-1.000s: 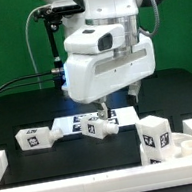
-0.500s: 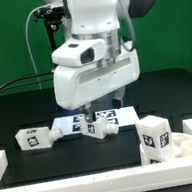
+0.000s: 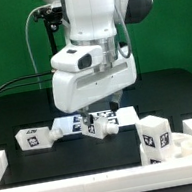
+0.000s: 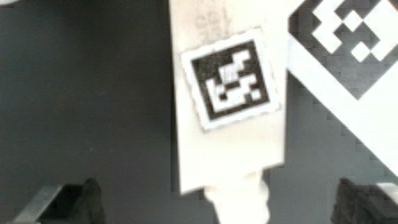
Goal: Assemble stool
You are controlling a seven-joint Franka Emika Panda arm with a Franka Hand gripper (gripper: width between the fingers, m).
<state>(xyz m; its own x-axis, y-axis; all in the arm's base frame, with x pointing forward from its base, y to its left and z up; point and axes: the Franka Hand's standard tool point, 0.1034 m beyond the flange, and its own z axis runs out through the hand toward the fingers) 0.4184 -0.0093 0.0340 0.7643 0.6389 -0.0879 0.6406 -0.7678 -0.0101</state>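
Note:
A white stool leg (image 3: 98,127) with marker tags lies on its side in front of the marker board (image 3: 125,112) at the middle of the table. My gripper (image 3: 99,113) hangs just above it, open. In the wrist view the leg (image 4: 228,100) runs between my two dark fingertips (image 4: 71,202), which stand wide apart on either side without touching it; the gripper's middle (image 4: 217,205) is over the leg's narrow end. A second leg (image 3: 35,138) lies at the exterior view's left. A third leg (image 3: 154,133) stands by the round seat (image 3: 187,147) at the right.
White border rails run along the front (image 3: 98,180) and the exterior view's left (image 3: 0,166) of the black table. A corner of the marker board (image 4: 356,50) shows beside the leg in the wrist view. Cables and a dark stand are behind the arm.
The arm has moved toward the exterior view's left and a little lower, so the gripper now hangs over the middle leg. The legs and seat have not moved.

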